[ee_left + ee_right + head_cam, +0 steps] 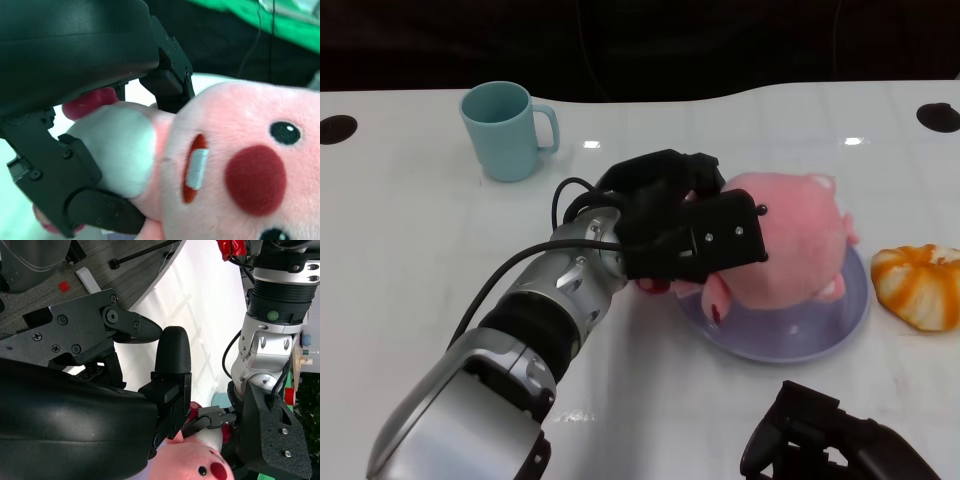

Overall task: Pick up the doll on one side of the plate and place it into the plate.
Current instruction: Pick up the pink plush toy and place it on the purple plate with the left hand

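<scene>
Gripping the doll (790, 235), the left robot hand (680, 225) hangs over the near-left edge of the plate (820, 335) in the head view. The pink plush already lies mostly on the plate, its lower end spilling over the rim toward the wrist. A teal mug (507, 130) stands well apart at the back of the table (410, 250), and an orange plush thing (918, 285) sits just beside the plate on the right. The right robot hand (820, 445) waits low at the front edge; from here I cannot tell how its fingers stand.

The left wrist view shows black fingers (95, 212) clamped around the doll's white belly (117, 150), with the face (240, 170) turned sideways close to the camera.

The right wrist view shows the right robot hand's fingers (172, 352) shut, holding nothing, with the doll and the left arm beyond them.

My judgement: the placing is nearly done. To finish well, nudge the doll a little further toward the plate's middle so nothing overhangs, lower until it rests fully, then spread the fingers wide before lifting straight up, lest the fabric snag and drag it off.
</scene>
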Controlling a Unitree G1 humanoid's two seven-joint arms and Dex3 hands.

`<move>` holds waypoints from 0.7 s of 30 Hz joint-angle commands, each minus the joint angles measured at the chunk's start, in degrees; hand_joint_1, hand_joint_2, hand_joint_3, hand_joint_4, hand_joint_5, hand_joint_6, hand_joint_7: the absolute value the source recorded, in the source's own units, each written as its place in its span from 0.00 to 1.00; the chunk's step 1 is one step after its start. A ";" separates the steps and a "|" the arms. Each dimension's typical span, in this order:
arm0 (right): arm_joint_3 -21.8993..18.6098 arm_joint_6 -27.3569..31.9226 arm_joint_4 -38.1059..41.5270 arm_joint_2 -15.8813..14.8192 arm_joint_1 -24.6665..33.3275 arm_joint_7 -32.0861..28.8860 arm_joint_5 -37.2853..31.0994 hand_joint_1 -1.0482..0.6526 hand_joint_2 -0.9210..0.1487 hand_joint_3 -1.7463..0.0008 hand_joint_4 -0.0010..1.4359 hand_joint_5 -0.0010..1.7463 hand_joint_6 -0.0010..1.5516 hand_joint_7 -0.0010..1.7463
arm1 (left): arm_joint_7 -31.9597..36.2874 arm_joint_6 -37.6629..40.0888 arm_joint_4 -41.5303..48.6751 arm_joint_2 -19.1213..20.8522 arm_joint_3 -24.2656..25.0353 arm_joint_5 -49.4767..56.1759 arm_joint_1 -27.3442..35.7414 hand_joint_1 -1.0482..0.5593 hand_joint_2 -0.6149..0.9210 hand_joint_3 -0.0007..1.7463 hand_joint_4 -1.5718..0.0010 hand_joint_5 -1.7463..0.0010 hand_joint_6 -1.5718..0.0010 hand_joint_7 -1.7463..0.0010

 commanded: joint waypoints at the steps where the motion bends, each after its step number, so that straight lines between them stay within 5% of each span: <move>1: -0.41 -0.01 -0.39 -0.28 -0.11 -0.14 0.26 0.49 0.06 0.62 0.45 1.00 0.28 0.97 | -3.32 -1.94 0.02 0.92 0.23 -0.92 -2.36 0.39 0.99 0.12 0.84 0.44 0.71 0.90; 5: -1.02 0.15 -0.48 -0.21 -0.12 -0.12 0.84 0.49 0.06 0.62 0.46 1.00 0.29 0.97 | -5.29 -2.55 -0.62 1.64 -1.12 0.28 -2.63 0.29 1.00 0.17 0.98 0.64 0.84 0.98; 12: -1.38 0.19 -0.55 -0.42 0.07 0.06 1.03 0.49 0.08 0.60 0.47 1.00 0.29 0.98 | -6.84 -1.76 -2.43 2.13 -2.96 1.88 -2.50 0.18 1.00 0.20 1.00 0.96 0.97 0.99; 21: -2.08 -0.29 -0.68 -0.62 0.47 0.58 1.35 0.49 0.08 0.59 0.46 1.00 0.28 0.98 | -8.92 -0.74 -8.17 4.74 -3.31 2.70 -0.41 0.09 1.00 0.24 1.00 1.00 1.00 1.00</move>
